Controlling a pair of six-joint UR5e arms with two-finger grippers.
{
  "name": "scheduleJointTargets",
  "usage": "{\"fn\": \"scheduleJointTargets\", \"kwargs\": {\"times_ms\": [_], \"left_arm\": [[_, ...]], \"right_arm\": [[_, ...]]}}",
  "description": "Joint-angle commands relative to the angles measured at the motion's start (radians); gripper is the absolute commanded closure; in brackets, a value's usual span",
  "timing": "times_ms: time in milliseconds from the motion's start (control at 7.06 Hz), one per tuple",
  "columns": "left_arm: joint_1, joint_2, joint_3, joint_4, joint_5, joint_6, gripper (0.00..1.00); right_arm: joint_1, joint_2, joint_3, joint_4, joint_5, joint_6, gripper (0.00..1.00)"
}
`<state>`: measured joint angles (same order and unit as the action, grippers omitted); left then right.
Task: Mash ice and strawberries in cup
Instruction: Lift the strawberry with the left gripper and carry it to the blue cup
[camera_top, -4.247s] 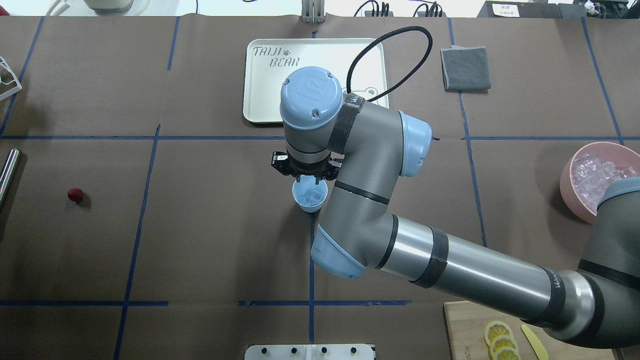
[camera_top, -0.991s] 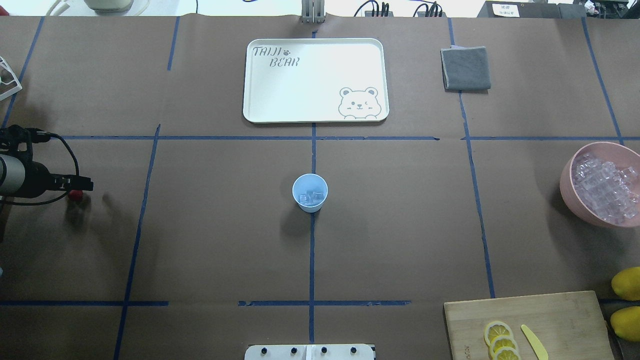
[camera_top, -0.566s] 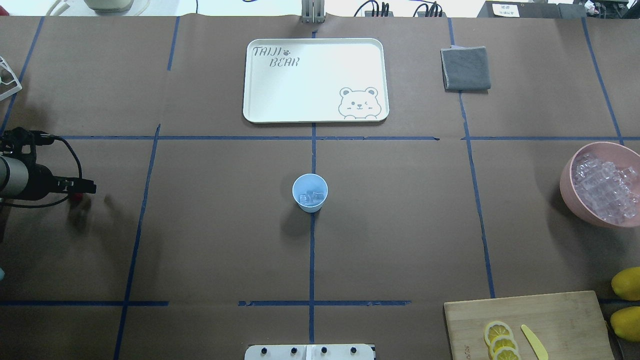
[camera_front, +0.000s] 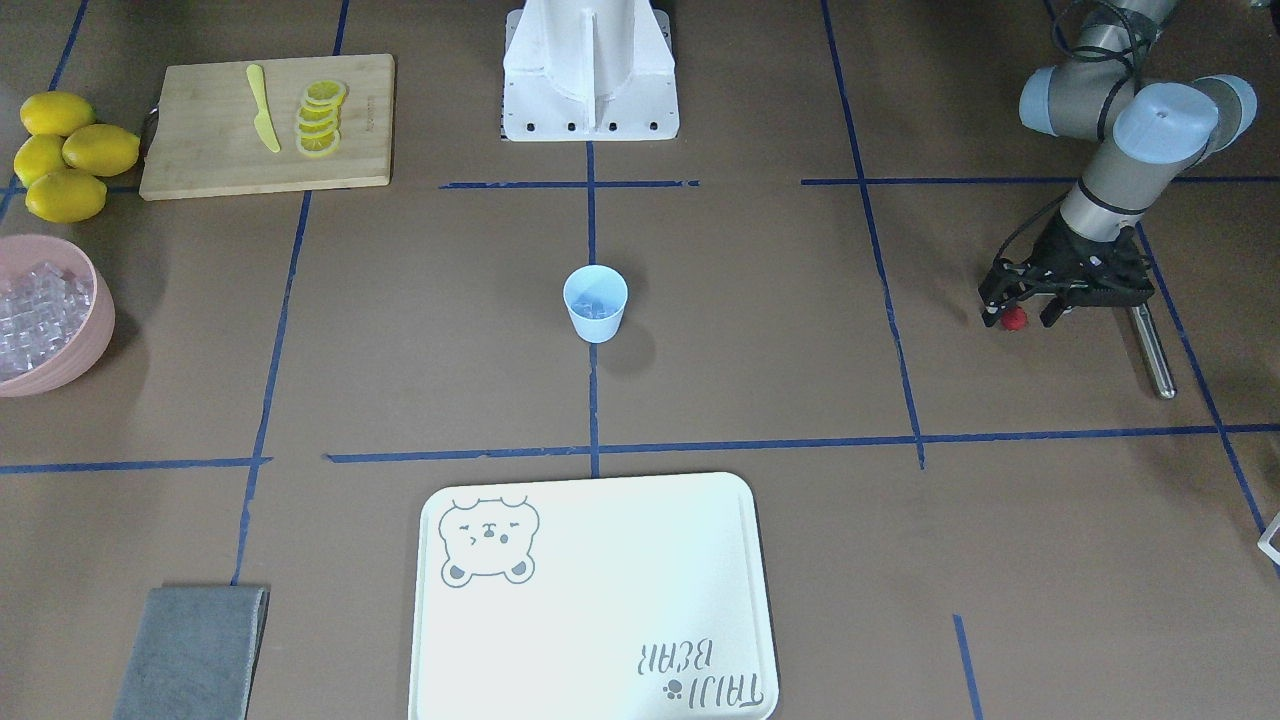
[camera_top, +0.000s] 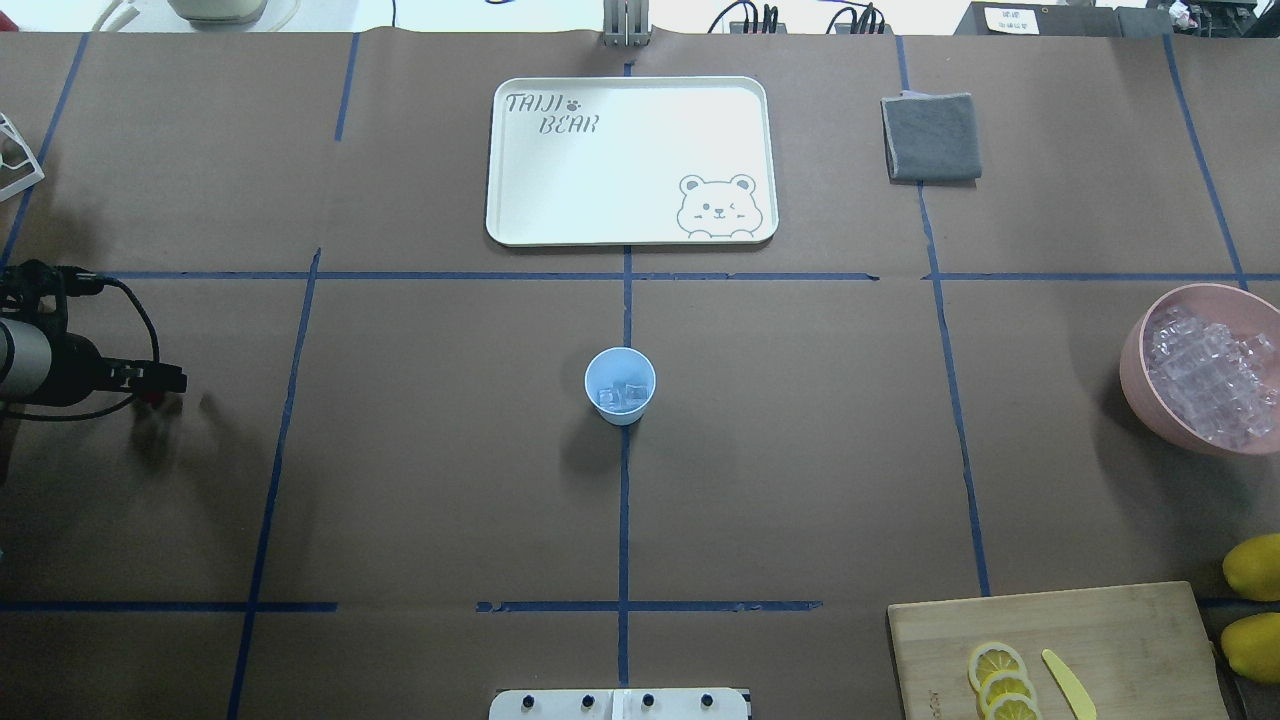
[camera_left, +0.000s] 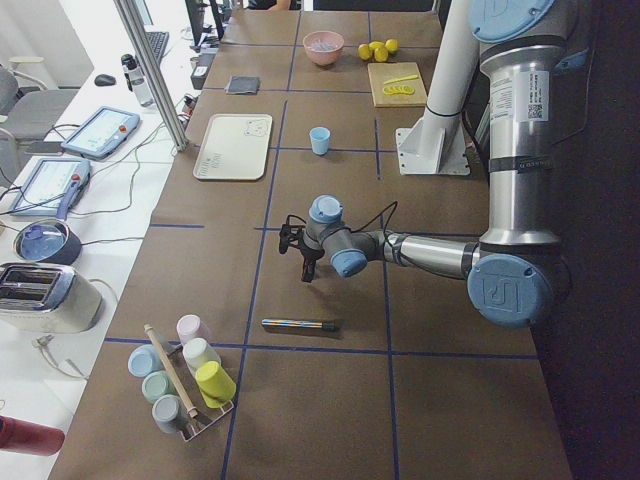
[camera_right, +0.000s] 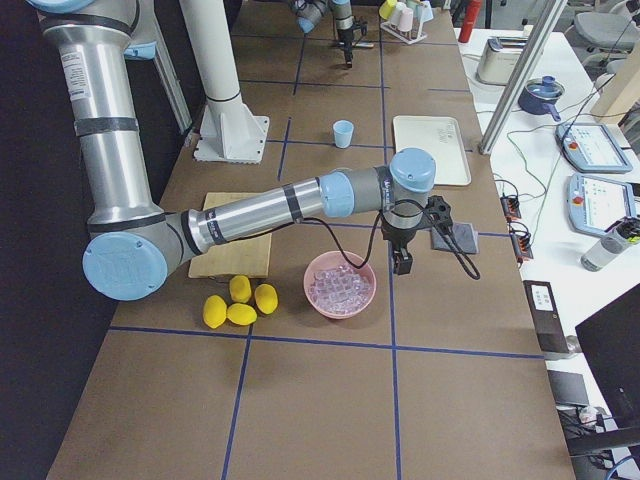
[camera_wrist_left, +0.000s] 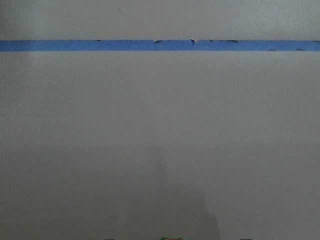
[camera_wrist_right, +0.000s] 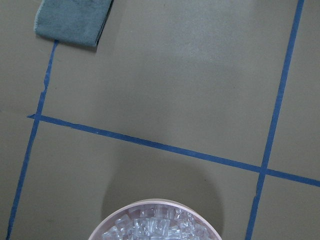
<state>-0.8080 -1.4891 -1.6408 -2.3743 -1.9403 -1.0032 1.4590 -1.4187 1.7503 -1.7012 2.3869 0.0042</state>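
The pale blue cup (camera_top: 620, 372) stands at the table's centre and holds a few clear ice cubes (camera_top: 621, 397); it also shows in the front view (camera_front: 595, 312). The small red strawberry (camera_front: 1015, 320) lies on the table at my far left. My left gripper (camera_front: 1015, 311) hangs low over it, fingers open and standing on either side of the berry. In the overhead view the left gripper (camera_top: 165, 380) mostly hides the berry. My right gripper (camera_right: 400, 264) shows only in the right side view, beside the pink bowl; it is open.
A pink bowl (camera_top: 1135, 385) full of ice sits at the right edge. A metal rod (camera_front: 1150, 350) lies close behind the left gripper. White tray (camera_top: 630, 160), grey cloth (camera_top: 930, 135), cutting board (camera_top: 1130, 650) with lemon slices and whole lemons (camera_front: 65, 155) lie around.
The right arm, which was over the cup, has drawn back out of the overhead view. The left gripper came in over the strawberry and has hardly shifted in the last second.
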Motion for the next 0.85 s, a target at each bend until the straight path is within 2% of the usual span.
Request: {"fn": "scheduleJointTargets", "kwargs": {"times_ms": [0,142,283,566,708], "left_arm": [[0.003,0.001,0.001,0.001,-0.002,0.000,0.19],[0.003,0.001,0.001,0.001,-0.002,0.000,0.25],[0.003,0.001,0.001,0.001,-0.002,0.000,0.40],[0.001,0.001,-0.001,0.001,-0.002,0.000,0.78],[0.001,0.021,-0.014,0.003,-0.005,0.005,0.92]], "right_arm": [[0.000,0.003,0.002,0.000,0.000,0.005,0.00],[0.000,0.003,0.002,0.000,0.000,0.007,0.00],[0.000,0.003,0.000,0.000,0.000,0.007,0.00],[0.000,0.003,0.002,0.000,0.005,0.007,0.00],[0.000,0.003,0.002,0.000,0.005,0.007,0.00]]}}
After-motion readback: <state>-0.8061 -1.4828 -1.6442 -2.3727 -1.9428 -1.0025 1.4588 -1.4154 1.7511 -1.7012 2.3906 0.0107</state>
